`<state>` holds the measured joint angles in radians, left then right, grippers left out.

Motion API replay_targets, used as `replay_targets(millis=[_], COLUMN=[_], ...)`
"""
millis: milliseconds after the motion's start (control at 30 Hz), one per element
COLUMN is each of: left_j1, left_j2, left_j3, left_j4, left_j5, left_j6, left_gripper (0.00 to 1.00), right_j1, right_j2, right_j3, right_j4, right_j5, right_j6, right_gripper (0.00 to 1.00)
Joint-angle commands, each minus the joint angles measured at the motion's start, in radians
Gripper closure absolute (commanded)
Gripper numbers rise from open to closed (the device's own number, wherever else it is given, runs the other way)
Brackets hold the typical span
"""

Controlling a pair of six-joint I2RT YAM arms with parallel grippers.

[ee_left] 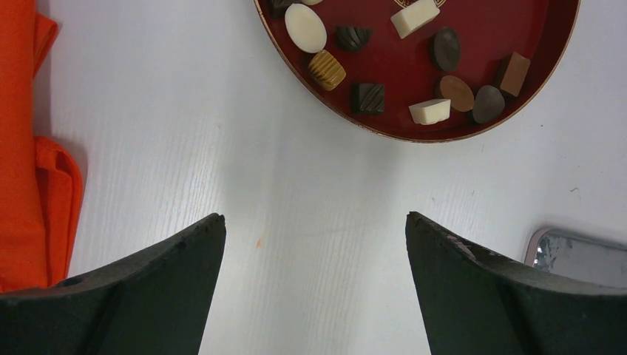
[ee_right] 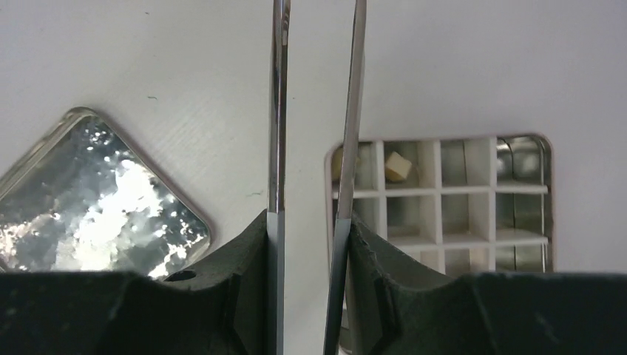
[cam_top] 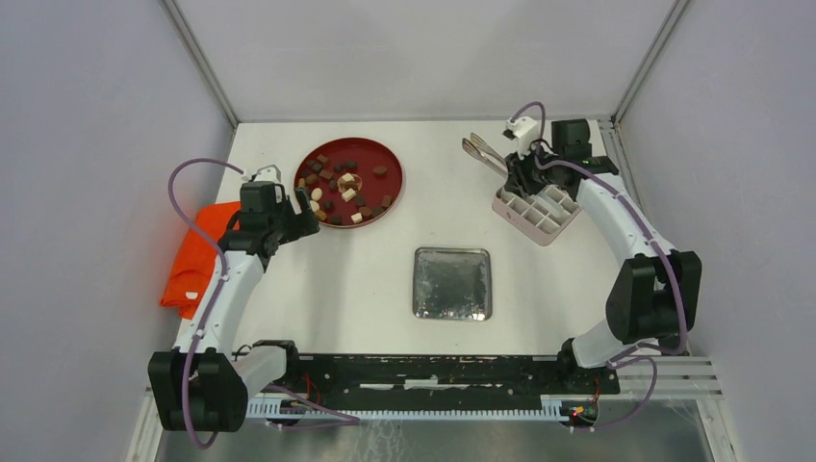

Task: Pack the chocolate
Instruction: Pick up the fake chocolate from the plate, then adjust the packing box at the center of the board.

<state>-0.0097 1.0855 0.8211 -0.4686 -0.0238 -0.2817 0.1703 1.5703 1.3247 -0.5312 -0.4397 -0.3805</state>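
White table [cam_top: 385,279] with red plate [cam_top: 371,152], orange cloth [cam_top: 192,260], metal tray [cam_top: 452,283], pale grid box [cam_top: 539,214]

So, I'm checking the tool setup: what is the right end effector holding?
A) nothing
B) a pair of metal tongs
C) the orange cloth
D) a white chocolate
B: the right end effector is closed on the tongs, whose two metal arms run out from between its fingers.
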Motion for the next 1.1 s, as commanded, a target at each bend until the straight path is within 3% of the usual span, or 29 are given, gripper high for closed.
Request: replay_targets(millis=[0, 367, 1067], left_j1=[0.001, 0.001, 0.001], left_j2=[-0.026, -0.026, -0.027], left_j3=[-0.007, -0.008, -0.011], left_j4=[0.037, 0.038, 0.041], left_j5=[0.008, 0.017, 0.048], left_j6=[0.050, 0.050, 0.050], left_gripper=[0.04, 0.04, 0.04], right_j1=[-0.103, -0.337, -0.416], right_j2=[-0.063, -0.050, -0.075], right_j3=[-0.037, -0.049, -0.107], right_j4=[0.040, 0.025, -0.017], right_j5=[-0.053, -0.111, -0.117], right_j6=[-0.023, -0.055, -0.120], right_gripper=[1.00, 1.00, 1.00])
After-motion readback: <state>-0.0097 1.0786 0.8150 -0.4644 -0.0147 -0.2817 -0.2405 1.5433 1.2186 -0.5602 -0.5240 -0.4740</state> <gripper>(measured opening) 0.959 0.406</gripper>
